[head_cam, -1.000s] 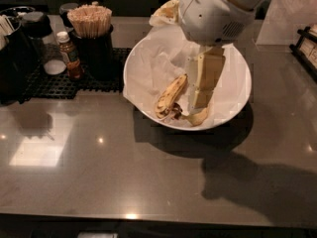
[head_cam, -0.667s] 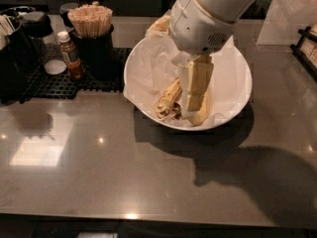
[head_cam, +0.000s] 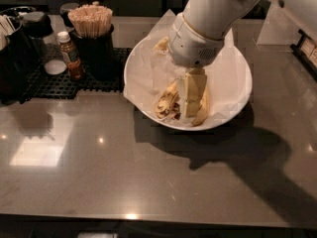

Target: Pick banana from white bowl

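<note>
The white bowl (head_cam: 237, 102) sits on the grey desk (head_cam: 124, 172), nearer the far edge than the near one and a little toward the right edge; crinkled white paper (head_cam: 146, 73) lines it and rises past its rim on the far side.

The banana (head_cam: 166, 101), short and blotched with brown, lies in the near part of the bowl, its dark end toward the near rim; a cleaner yellow banana (head_cam: 203, 111) curves just to the right of it, also on the paper.

The gripper (head_cam: 189, 113) hangs straight down from the bulky white arm (head_cam: 203, 29), which comes in from the far right corner; its pale lower part stands inside the bowl, between the two bananas and close against both. Whether it is clenched on the banana, merely touching it or released cannot be told from this view; the banana lies low on the paper beside it.

Toward the far left corner a black mesh mat (head_cam: 59, 83) lies along the far edge; on it stand a dark cup (head_cam: 96, 53) packed with wooden sticks (head_cam: 90, 20), a small brown bottle (head_cam: 71, 56) with a white cap just to its left, and a dark container (head_cam: 15, 53) by the left edge; the cup stands near the bowl's rim, apart from it.

The arm's shadow (head_cam: 247, 152) falls across the desk from under the bowl toward the near right corner.
</note>
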Available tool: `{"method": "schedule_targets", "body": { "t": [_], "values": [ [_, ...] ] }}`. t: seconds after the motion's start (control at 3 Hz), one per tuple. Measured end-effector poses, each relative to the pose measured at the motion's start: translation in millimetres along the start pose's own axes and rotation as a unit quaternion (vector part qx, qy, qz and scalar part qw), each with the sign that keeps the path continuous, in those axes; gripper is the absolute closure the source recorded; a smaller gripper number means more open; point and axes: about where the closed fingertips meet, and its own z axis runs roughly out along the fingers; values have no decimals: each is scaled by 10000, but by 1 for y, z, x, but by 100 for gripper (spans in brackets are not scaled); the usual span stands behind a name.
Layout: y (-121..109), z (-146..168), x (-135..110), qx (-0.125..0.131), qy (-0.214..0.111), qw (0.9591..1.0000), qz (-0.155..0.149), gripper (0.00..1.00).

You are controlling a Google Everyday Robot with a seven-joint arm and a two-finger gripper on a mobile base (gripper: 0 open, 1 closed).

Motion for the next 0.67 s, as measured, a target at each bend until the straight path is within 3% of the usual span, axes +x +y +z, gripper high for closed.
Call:
{"method": "schedule_targets", "body": {
  "t": [0.33, 0.67],
  "values": [
    [-5, 6, 11, -81, 315, 9993, -165, 0],
    [-6, 6, 11, -72, 343, 9992, -172, 0]
  ]
}}
